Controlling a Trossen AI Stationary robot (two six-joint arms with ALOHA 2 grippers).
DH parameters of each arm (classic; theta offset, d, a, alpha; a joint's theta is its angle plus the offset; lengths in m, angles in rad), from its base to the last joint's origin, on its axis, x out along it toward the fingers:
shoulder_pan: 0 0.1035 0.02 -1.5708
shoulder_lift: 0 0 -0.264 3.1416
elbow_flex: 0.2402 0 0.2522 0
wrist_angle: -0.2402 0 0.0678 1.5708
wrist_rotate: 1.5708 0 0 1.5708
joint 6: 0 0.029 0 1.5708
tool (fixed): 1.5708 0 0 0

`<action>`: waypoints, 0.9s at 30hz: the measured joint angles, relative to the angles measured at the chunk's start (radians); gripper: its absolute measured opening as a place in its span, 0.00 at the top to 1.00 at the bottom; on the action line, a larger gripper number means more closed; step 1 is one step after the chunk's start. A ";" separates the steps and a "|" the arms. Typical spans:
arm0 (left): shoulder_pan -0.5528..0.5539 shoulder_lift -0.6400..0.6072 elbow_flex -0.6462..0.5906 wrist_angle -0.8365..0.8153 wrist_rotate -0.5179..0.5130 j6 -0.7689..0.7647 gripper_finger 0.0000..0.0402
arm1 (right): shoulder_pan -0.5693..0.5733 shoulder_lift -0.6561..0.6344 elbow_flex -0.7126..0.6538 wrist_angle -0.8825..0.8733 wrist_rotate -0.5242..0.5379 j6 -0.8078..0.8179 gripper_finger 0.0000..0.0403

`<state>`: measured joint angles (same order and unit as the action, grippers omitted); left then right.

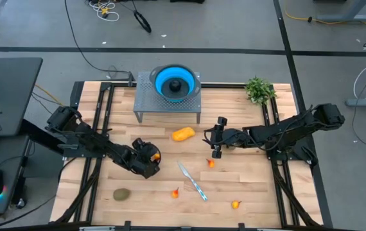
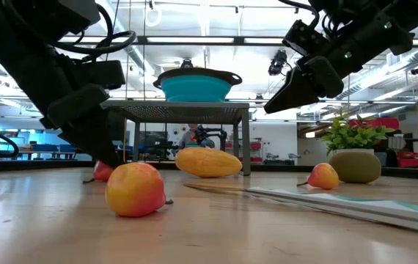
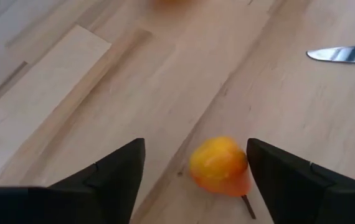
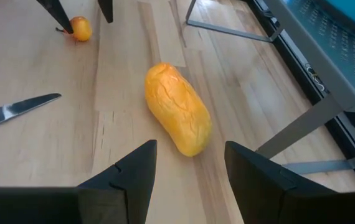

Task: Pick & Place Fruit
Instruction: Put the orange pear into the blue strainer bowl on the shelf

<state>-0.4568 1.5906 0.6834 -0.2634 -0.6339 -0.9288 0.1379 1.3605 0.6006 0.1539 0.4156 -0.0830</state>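
My left gripper (image 1: 149, 158) is low over the table's left half, open. Its fingers stand on either side of a small orange-red fruit (image 3: 220, 165) that rests on the wood. My right gripper (image 1: 212, 136) hovers open above the table (image 2: 291, 86), just right of the oblong yellow-orange fruit (image 4: 177, 107), which lies on its side in front of the stand. Other small orange-red pieces (image 1: 210, 163) (image 1: 175, 192) (image 1: 235, 205) and a brownish-green oval (image 1: 121, 194) lie on the table. A dark ball (image 1: 175, 84) sits in the blue bowl (image 1: 160, 82). My left gripper has one finger (image 3: 271, 171) right beside the small fruit's side (image 3: 243, 163). I cannot tell whether it touches. The other finger stands well clear. The fingers slant down from the table's left, and the fruit sits on the wood.
The bowl stands on a perforated metal stand (image 1: 146, 102) at the far middle. A silver knife with a teal handle (image 1: 192, 181) lies near the centre front. A green plant (image 1: 259, 90) is at the far right.
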 joint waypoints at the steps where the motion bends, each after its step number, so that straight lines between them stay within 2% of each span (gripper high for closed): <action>1: 0.000 0.000 0.000 0.000 0.001 0.000 0.30 | 0.000 0.000 0.000 0.000 0.000 0.000 0.51; 14: 0.000 0.000 0.000 0.000 0.046 -0.008 0.31 | 0.000 0.000 0.000 0.000 0.000 0.000 0.51; 20: 0.000 0.000 0.000 0.000 -0.003 -0.022 0.30 | 0.000 0.000 0.000 0.000 -0.001 0.000 0.51; 27: 0.000 0.018 0.000 0.004 -0.001 -0.034 0.30 | 0.000 0.000 0.000 0.000 -0.001 0.001 0.51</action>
<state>-0.4568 1.6081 0.6830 -0.2590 -0.6351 -0.9627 0.1379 1.3605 0.6006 0.1535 0.4149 -0.0825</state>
